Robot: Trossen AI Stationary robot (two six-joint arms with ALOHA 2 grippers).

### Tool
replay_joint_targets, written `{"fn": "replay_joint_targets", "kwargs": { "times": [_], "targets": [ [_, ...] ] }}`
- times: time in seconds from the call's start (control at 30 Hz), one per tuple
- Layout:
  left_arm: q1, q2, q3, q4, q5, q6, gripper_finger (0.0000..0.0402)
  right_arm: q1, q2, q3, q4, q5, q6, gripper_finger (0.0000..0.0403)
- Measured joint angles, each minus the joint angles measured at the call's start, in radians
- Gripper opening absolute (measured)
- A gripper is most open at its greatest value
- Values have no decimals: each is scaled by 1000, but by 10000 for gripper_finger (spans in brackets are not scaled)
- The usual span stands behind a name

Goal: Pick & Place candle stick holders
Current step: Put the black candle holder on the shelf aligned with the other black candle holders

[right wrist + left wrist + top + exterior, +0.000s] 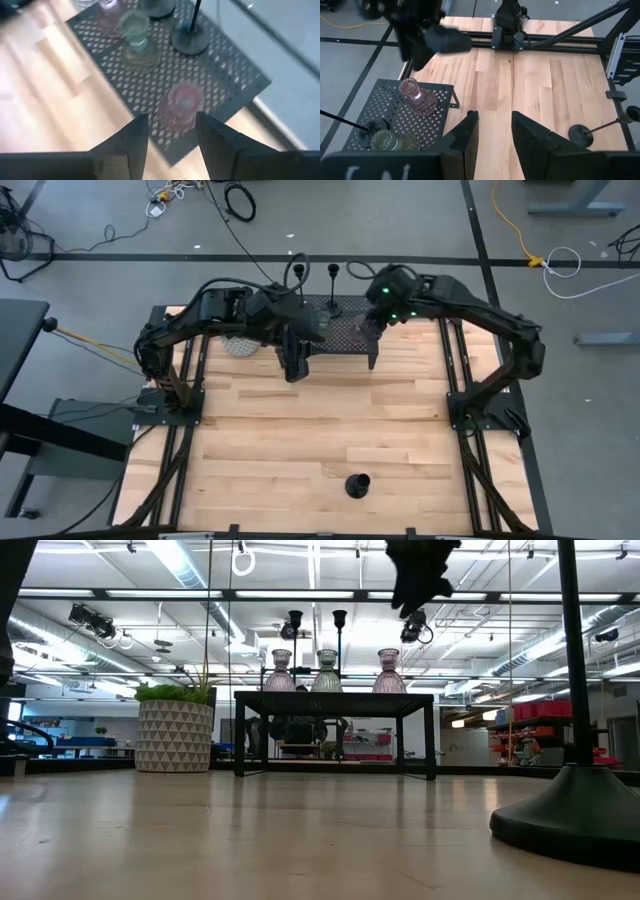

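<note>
Glass cups sit three in a row on the rack (335, 697), two black stems (339, 640) behind them. Your right gripper (170, 132) moves with fingers spread away from the pink cup (182, 102). Left gripper (494, 132) waits beside, fingers apart. One stem (357, 484) stands alone at the worktop's (300, 440) near edge.

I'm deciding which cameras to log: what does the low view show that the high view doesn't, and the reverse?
Only the low view: the three glass cups standing in a row on the rack.

Only the high view: both arms from above, the left gripper and right gripper hanging at the rack's front edge.

Both: the black mesh rack with two black stems on it, and a lone black stem standing upright at the table's near edge.
</note>
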Motion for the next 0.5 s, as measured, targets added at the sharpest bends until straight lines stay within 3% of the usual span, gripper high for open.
{"fn": "replay_joint_targets", "kwargs": {
  "times": [0.13,0.33,0.5],
  "targets": [
    [0,0,0,0,0,0,119,46,-44,3,-111,-113,50,165],
    [0,0,0,0,0,1,119,238,-76,3,-270,-284,98,165],
    [0,0,0,0,0,3,119,424,-103,3,-271,-319,251,165]
  ]
}}
